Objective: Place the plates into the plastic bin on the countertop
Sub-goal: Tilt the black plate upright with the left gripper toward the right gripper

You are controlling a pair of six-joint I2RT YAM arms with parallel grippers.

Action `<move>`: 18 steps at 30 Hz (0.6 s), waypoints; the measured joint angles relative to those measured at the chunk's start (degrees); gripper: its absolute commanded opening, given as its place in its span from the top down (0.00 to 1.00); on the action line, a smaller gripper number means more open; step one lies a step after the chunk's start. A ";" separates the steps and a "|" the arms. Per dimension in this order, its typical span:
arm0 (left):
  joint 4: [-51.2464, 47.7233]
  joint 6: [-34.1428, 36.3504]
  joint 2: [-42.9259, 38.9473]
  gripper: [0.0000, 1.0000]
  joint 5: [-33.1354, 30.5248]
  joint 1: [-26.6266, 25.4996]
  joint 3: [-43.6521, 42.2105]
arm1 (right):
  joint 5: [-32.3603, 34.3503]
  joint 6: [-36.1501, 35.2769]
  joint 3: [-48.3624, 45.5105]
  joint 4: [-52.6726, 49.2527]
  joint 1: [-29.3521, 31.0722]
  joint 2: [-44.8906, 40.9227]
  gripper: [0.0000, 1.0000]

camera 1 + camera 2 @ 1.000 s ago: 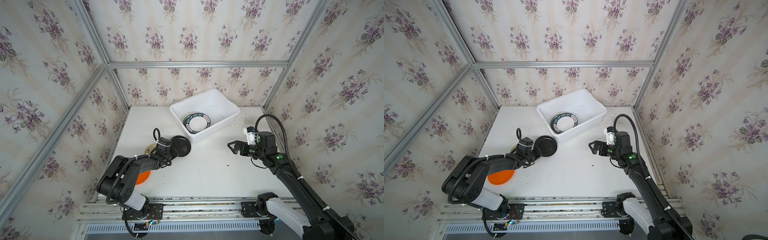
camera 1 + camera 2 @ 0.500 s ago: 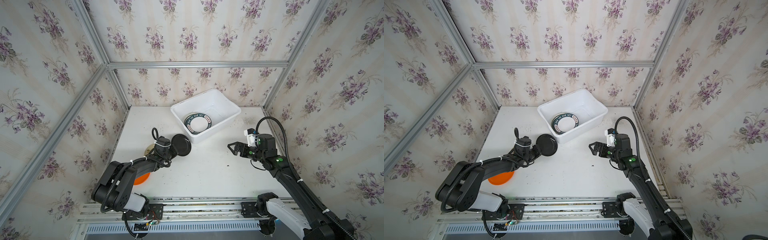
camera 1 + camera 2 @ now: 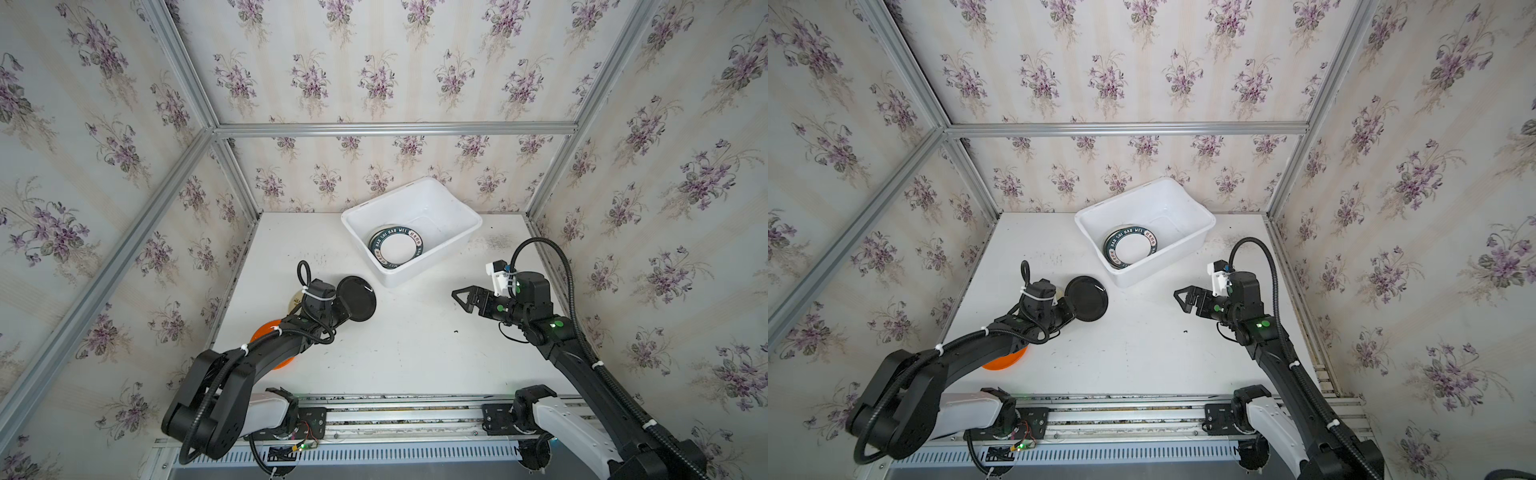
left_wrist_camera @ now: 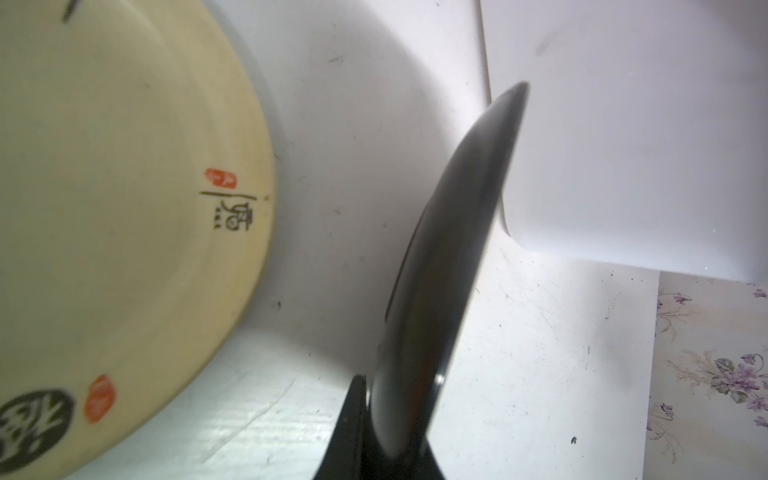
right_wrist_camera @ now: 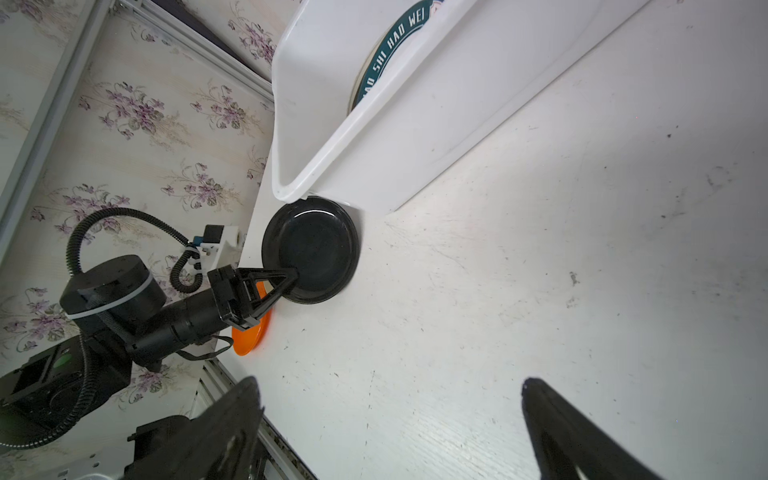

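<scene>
Black plate (image 3: pixel 356 298) is pinched at its rim by left gripper (image 5: pixel 296 277), tilted, just beside the plastic bin's (image 3: pixel 411 272) near-left corner. The rim hold is judged suited to clearing the wall. Right gripper (image 3: pixel 461 301) is held spread and empty near the tabletop's (image 3: pixel 415 353) right edge, apparently kept clear.

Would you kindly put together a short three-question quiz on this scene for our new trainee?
1. True or false: the left gripper is shut on the rim of the black plate.
2. Which plate lies inside the plastic bin? A, the orange plate; B, the white plate with a dark lettered rim; C, the cream plate.
3. Fill the gap: the right gripper hovers over the countertop, holding nothing, with its jaws ___.

Key: 1 true; 2 B; 3 open.
</scene>
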 measured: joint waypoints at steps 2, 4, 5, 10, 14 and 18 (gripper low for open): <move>-1.60 -0.46 -2.78 1.00 -0.02 -0.55 -0.74 | -0.63 0.90 -1.01 0.90 0.15 -0.20 0.00; -2.21 -0.81 -4.87 1.00 0.52 -1.55 -0.72 | -1.27 2.67 -1.70 1.70 0.55 -0.02 0.00; -2.38 -1.09 -5.81 1.00 0.92 -2.14 -0.66 | -1.64 3.28 -1.79 1.92 0.87 0.33 0.01; -3.34 -2.64 -9.44 1.00 2.16 -5.49 0.61 | -3.13 6.23 -1.79 4.39 2.54 2.56 0.00; -4.11 -3.15 -11.65 1.00 3.54 -7.43 2.16 | -3.52 7.69 -1.79 5.79 4.28 2.69 0.00; -6.86 -3.10 -13.55 1.00 4.28 -8.33 4.17 | -4.33 8.74 -2.23 8.04 4.63 2.82 0.03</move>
